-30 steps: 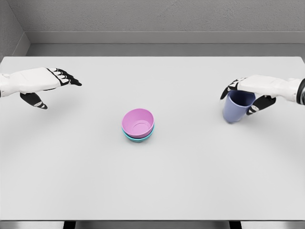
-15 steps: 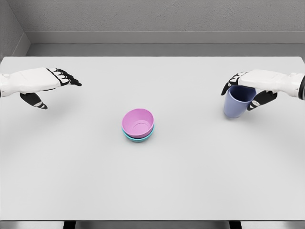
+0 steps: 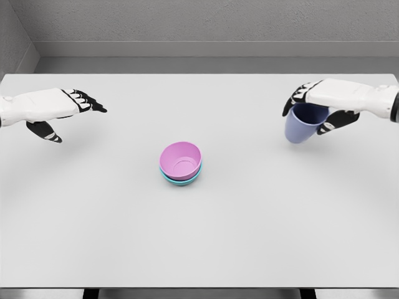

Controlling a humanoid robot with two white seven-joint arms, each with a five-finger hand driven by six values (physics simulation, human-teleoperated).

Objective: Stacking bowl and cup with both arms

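Cup (image 3: pixel 300 125) rim hidden, gripped by right hand (image 3: pixel 321 103) | left hand (image 3: pixel 53 107) spread, holding nothing

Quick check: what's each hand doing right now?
Left hand: open, holding nothing.
Right hand: closed on the blue cup.

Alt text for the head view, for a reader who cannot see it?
The right hand grips a blue cup above a white table. A pink bowl sits nested in a teal bowl at centre; the left hand hovers open at left.
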